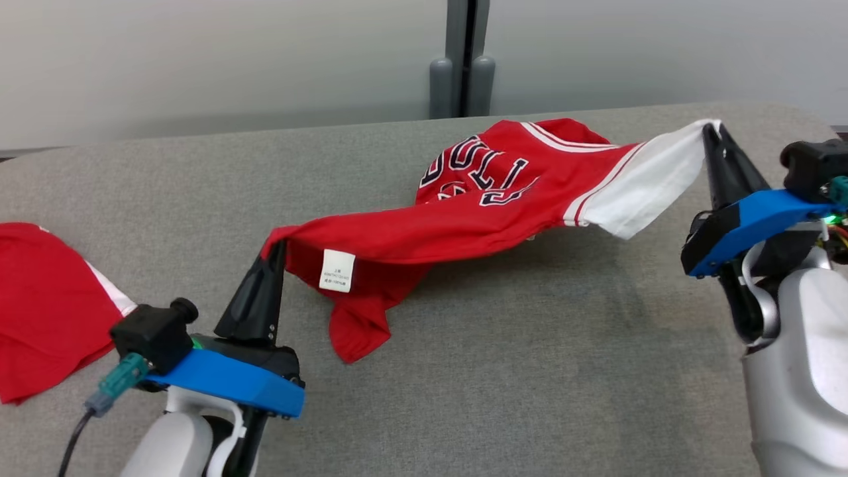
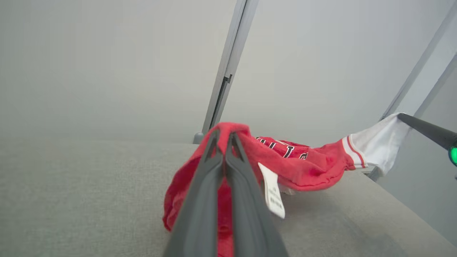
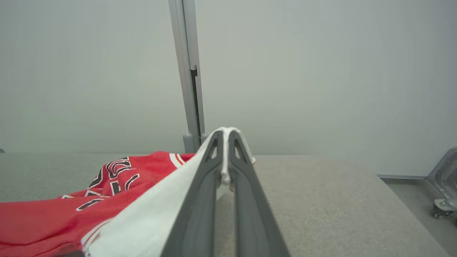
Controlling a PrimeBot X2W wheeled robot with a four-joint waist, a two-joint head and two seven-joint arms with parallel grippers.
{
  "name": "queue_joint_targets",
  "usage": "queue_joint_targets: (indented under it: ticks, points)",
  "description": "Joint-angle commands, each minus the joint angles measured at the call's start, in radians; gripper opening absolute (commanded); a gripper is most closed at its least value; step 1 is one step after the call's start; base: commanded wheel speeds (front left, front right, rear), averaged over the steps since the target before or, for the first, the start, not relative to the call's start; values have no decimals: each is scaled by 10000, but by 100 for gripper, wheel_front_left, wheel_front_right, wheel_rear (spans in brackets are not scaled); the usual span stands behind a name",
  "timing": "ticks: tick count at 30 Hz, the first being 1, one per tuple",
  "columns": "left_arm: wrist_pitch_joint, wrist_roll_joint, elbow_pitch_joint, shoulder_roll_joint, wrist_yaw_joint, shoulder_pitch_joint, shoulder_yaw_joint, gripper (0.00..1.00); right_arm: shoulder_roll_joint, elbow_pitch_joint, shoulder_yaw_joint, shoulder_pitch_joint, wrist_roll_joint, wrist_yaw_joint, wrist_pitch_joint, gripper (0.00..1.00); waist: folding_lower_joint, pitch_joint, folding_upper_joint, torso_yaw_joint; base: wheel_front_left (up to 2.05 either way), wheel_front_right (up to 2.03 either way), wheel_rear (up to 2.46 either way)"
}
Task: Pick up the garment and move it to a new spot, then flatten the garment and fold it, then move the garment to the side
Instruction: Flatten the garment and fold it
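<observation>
A red basketball jersey [image 1: 424, 232] stretches diagonally across a gray fabric-covered tabletop [image 1: 530, 371], running from the lower left toward the upper right of the head view. The left gripper [image 1: 275, 246], at the lower left, has its jaws pressed together on a red edge of the cloth. A white care label [image 1: 336, 270] hangs just beside that pinch point. The right gripper [image 1: 712, 131], at the upper right, has its jaws shut tight on the tip of the jersey's white sleeve [image 1: 649, 179]. The right wrist view shows white fabric squeezed between the two dark fingers. Both ends are raised off the tabletop, while the middle of the jersey, with its dark outlined lettering [image 1: 477, 172], sags and appears to rest on the surface. A loose red flap droops below the label. A second red garment [image 1: 40, 311] lies flat at the far left edge of the frame, well apart from the held one. Nothing on the tabletop serves as a container, so the jersey would go straight onto the bare surface. The step in hand looks like carrying or spreading the jersey out before flattening. The next move probably calls for both arms to draw apart evenly, taking up the slack. They would then lower together so the cloth settles without bunching under itself.
</observation>
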Motion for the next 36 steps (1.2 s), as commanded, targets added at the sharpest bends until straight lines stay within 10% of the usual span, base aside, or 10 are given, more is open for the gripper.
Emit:
queue_joint_targets:
  ticks: [1, 17, 26, 36]
  points:
    - [142, 3, -190, 175, 59, 96, 47, 0, -87, -352, 70, 172, 110, 5, 63, 0, 0, -163, -1, -183, 0, 0, 0]
    - [4028, -1429, -4134, 2371, 93, -1162, 850, 0, -1157, -6017, -322, 552, 1032, 5, 2277, 0, 0, 439, -1, -368, 0, 0, 0]
    - [5028, -689, -2239, 2921, -176, -4217, 484, 0, -2166, -3296, 1177, -2452, 1686, 5, 1330, 0, 0, 2828, -1, -452, 0, 0, 0]
    - [3394, 564, 789, 3047, -156, -8171, 1001, 0, -1464, 274, 872, -7229, 277, 2, -1770, 0, 0, 3410, -1, -830, 0, 0, 0]
